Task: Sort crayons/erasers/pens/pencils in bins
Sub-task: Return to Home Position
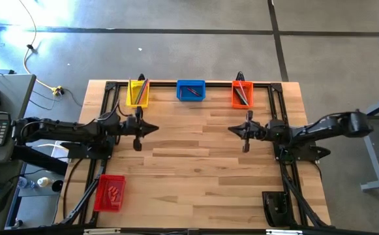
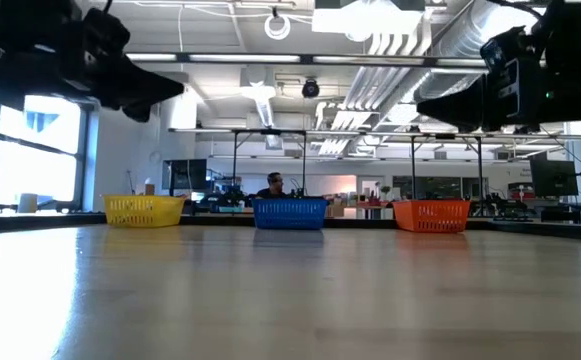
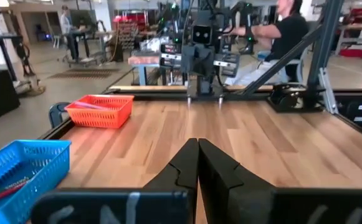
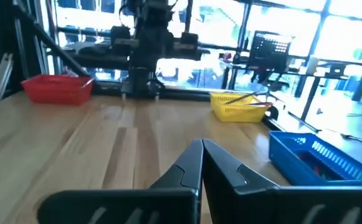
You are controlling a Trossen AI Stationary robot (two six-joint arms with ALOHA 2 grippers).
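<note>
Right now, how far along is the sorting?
Done, it seems: no loose pieces show on the table, and sticks lie in the yellow bin, blue bin and orange bin; the red bin contents are unclear. In hand: nothing; the left arm and right arm hover mid-table, jaws shut and empty. Left: likely only parking the arms.

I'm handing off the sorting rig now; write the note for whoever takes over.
Left end effector: shut, empty, above the wooden table, left of centre. Right end effector: shut, empty, opposite it.
Yellow plastic bin, blue plastic bin and orange plastic bin line the far edge, sticks inside each; red plastic bin near the left front corner.
Done: no loose item shows on the table.
Left: home position for both.
</note>
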